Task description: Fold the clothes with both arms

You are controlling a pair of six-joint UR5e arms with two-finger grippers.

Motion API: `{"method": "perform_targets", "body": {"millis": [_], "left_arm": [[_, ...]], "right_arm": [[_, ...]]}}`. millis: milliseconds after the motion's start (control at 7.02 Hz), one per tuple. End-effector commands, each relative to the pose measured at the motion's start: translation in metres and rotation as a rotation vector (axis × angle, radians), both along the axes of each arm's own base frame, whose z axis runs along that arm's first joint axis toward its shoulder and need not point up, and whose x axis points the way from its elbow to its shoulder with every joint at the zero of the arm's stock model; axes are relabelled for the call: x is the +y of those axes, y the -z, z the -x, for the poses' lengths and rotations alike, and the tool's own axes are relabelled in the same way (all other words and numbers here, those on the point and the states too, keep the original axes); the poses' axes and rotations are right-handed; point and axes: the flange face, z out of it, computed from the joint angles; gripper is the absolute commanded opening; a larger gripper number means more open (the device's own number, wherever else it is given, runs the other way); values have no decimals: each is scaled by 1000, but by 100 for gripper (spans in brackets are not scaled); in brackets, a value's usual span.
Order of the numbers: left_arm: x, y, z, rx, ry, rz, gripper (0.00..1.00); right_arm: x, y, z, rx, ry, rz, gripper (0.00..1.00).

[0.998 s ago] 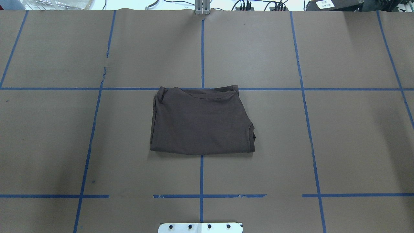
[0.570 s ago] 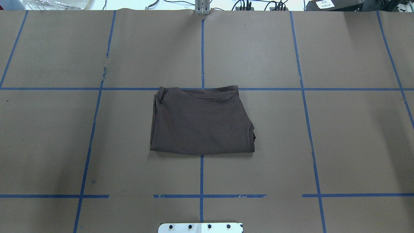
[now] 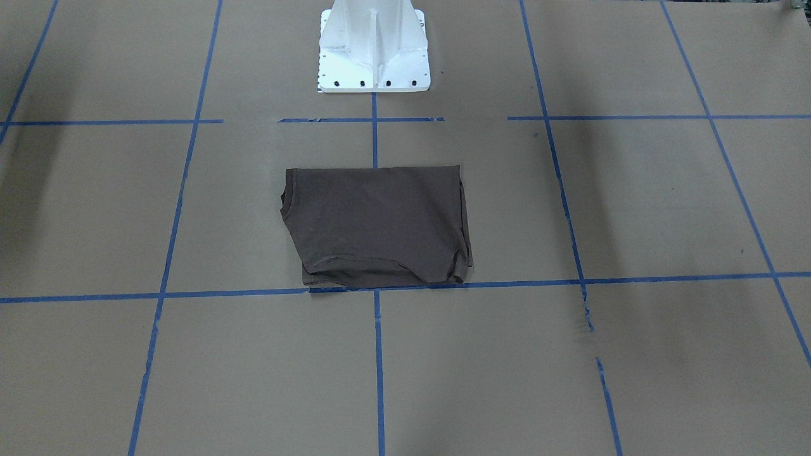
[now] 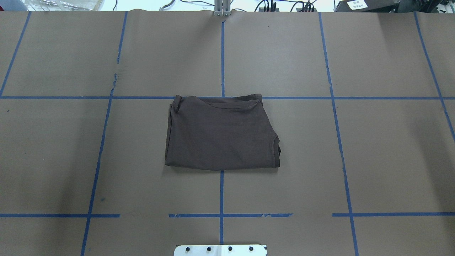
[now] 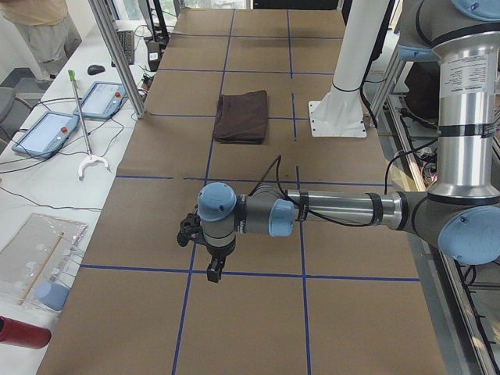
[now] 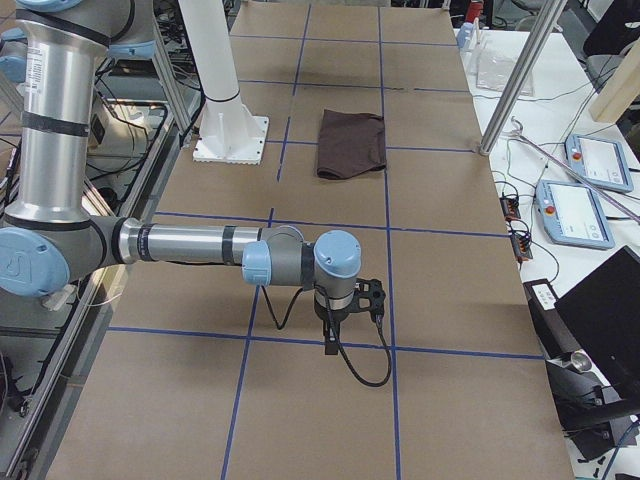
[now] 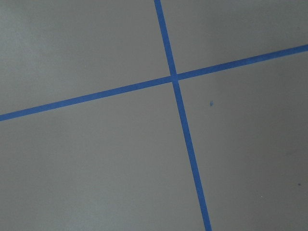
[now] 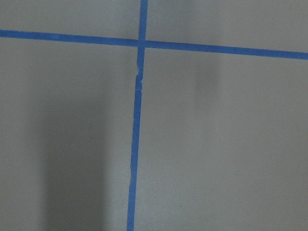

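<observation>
Folded T-shirt (image 4: 220, 133) lies flat at the centre of the table (image 4: 391, 160), just beyond the white pedestal (image 3: 372, 47); left gripper (image 5: 212, 269) and right gripper (image 6: 332, 340) hover over opposite far ends, their open-or-closed state indiscernible.

Left arm (image 5: 344, 209) & right arm (image 6: 180, 243): silver-grey tubes, lt-blue joint caps (image 5: 215, 201), black cables (image 6: 368, 384). Left gripper (image 5: 212, 272), right gripper (image 6: 330, 345) black. White pedestal (image 3: 372, 44), black bolts (image 3: 362, 83).
</observation>
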Motion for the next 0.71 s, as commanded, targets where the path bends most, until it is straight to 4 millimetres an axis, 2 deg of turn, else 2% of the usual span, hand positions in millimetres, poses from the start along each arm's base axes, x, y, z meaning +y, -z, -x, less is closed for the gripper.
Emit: {"method": "perform_targets", "body": {"millis": [0,570], "left_arm": [[0,0,0,-1,0,-2,100],[0,1,-1,7,0,-1,100]], "right_arm": [[1,-2,0,-4,-1,6,100],[1,-4,0,-4,-1,9,100]]}}
